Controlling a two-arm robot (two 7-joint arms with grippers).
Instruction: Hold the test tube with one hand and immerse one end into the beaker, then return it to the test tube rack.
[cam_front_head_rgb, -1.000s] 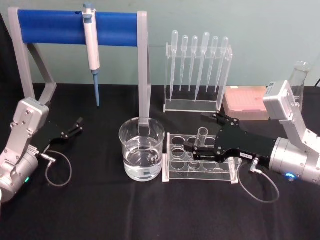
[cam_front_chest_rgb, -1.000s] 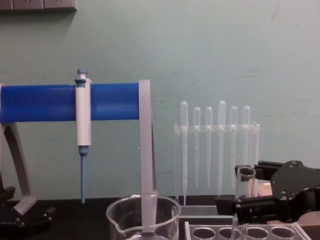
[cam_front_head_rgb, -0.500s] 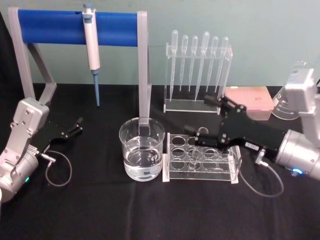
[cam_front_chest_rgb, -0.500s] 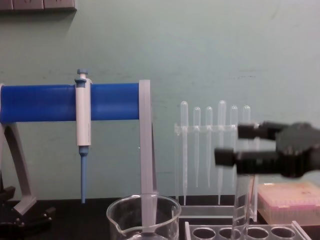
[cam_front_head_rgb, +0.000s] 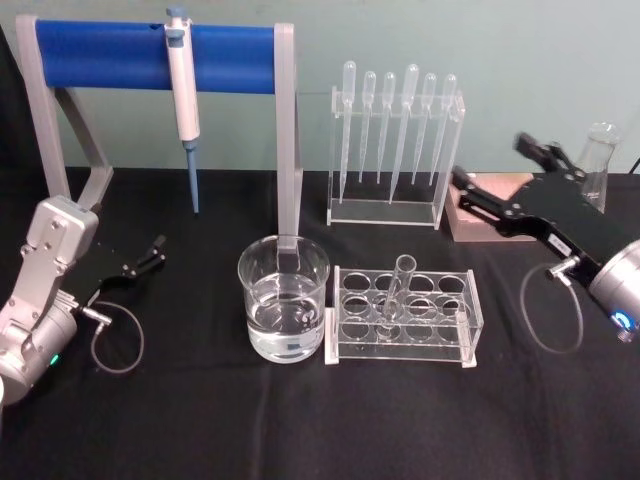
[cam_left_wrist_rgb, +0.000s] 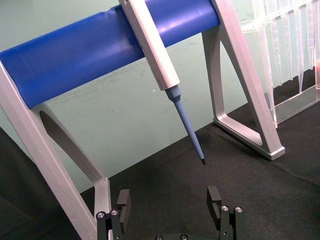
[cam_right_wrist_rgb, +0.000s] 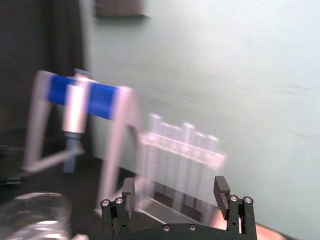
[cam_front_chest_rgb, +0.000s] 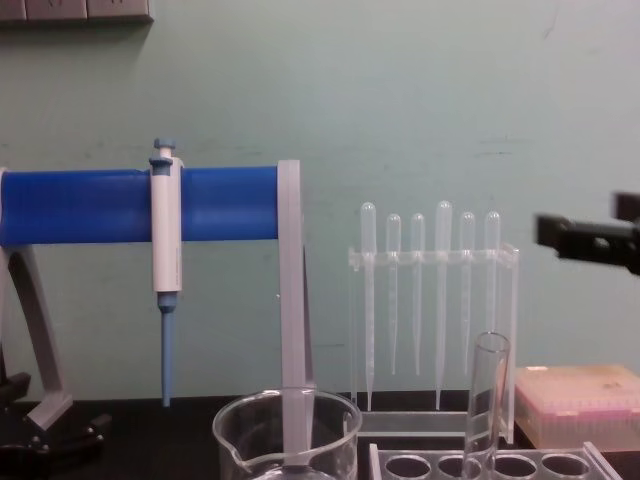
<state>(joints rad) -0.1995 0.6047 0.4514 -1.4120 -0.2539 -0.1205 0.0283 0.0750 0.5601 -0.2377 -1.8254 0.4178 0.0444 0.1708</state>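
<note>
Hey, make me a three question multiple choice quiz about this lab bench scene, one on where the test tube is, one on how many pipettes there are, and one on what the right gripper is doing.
1. Where is the test tube?
A. Standing in the clear tube rack
B. Dipped in the beaker
C. Held by the left gripper

2. How many plastic pipettes hang in the stand behind?
A. Three
B. Six
C. Nine

3. What state is the right gripper in?
A. Shut on the test tube
B. Open and holding nothing
C. Shut on a pipette

Answers:
1. A, the tube stands slightly tilted in a rack hole, right of the beaker.
2. B, six bulb tops show in a row.
3. B, its fingers stand apart with nothing between them, up and to the right of the rack.
</note>
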